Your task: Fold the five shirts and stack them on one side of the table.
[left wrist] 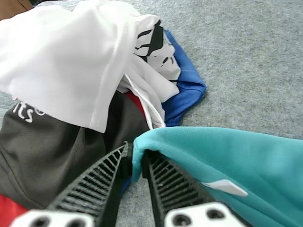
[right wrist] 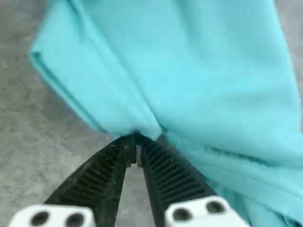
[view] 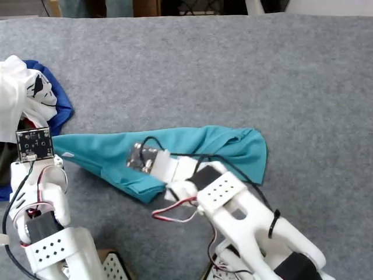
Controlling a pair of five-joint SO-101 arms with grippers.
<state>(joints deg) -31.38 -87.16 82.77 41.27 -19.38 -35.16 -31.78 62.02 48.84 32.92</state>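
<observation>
Grey felt-like covering (view: 233, 70) is spreading across the whole table, and a long teal cotton shirt (view: 227, 146) is lying across its middle, bunched into a loose band. The right gripper (right wrist: 137, 142) is pinching a gathered fold at the shirt's near edge, its ribbed black jaws closed tight on the cloth with the tips meeting. In the high view the right arm's white body is leaning over the shirt's middle and hiding part of it. A thin black cable (view: 152, 140) is looping over the teal fabric beside the wrist. The left gripper (left wrist: 135, 152) is sitting at the shirt's pointed left end, its jaws nearly together with the teal hem caught between them.

Just beyond that end a heap of other shirts is crowding the table's left edge. A rumpled white shirt with black print (left wrist: 61, 61) is lying on top, and a royal blue shirt (left wrist: 187, 90) is poking out beneath it towards the teal one. A dark grey shirt with white lettering (left wrist: 47, 142) is spreading underneath, and a bit of red fabric (left wrist: 9, 210) is showing at the edge. The teal tip is almost touching the blue and dark grey cloth.
</observation>
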